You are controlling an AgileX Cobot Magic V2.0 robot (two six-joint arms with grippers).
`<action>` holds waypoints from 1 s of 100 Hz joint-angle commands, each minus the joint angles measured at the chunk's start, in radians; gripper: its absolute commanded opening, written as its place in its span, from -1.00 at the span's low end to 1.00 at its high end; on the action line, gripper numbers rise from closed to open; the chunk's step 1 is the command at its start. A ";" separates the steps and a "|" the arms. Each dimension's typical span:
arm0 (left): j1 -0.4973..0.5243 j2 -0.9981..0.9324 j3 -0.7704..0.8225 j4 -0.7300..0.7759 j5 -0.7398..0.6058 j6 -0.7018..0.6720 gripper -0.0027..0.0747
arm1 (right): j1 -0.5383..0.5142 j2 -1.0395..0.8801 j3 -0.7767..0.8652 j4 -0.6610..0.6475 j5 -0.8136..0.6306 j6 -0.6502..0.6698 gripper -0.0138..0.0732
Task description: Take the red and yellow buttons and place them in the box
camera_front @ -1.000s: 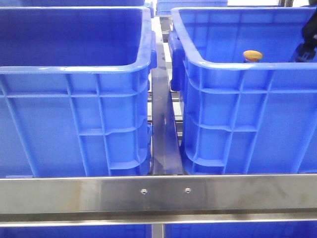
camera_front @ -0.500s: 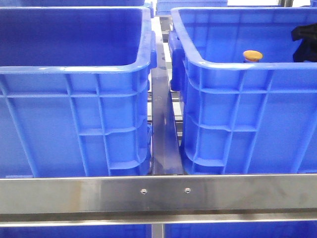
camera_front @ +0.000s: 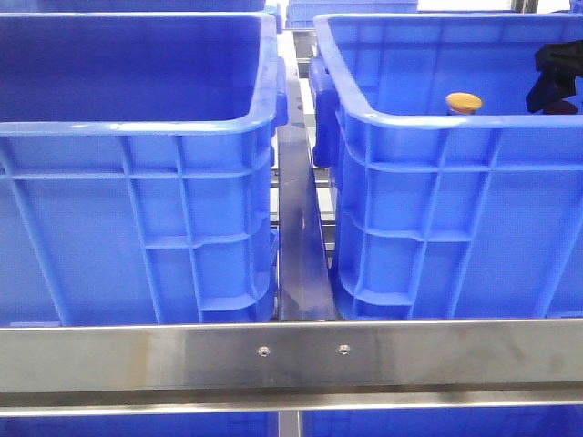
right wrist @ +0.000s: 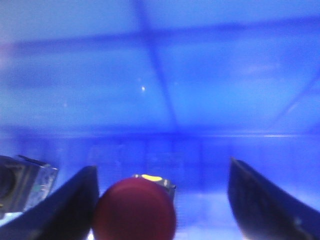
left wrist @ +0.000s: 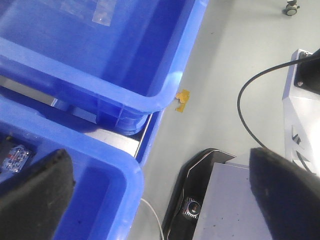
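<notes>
Pale grey floor is showing beside the racks, w/ a scrap of yellow tape stuck to it and a black cable looping across. A small caster wheel is sitting further off. Steel crossbar is running along the front, w/ a metal rail going back between.

Right arm a little higher in crate.
</notes>
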 commanded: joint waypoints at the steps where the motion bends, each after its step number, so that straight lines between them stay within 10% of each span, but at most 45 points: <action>1: 0.002 -0.036 -0.034 -0.046 -0.035 -0.008 0.80 | -0.002 -0.069 -0.034 0.032 0.002 -0.012 0.64; 21: 0.002 -0.036 -0.034 -0.026 -0.059 -0.058 0.72 | -0.002 -0.178 0.036 0.033 0.011 -0.012 0.41; 51: 0.002 -0.042 0.020 0.107 -0.201 -0.307 -0.12 | 0.007 -0.462 0.271 0.046 -0.001 -0.012 -0.85; 68: 0.000 -0.109 0.144 0.128 -0.342 -0.327 -0.99 | 0.007 -0.637 0.378 0.046 0.000 -0.012 -0.83; 100: 0.000 -0.337 0.458 0.153 -0.692 -0.378 -0.98 | 0.007 -0.946 0.540 0.046 0.002 -0.012 -0.83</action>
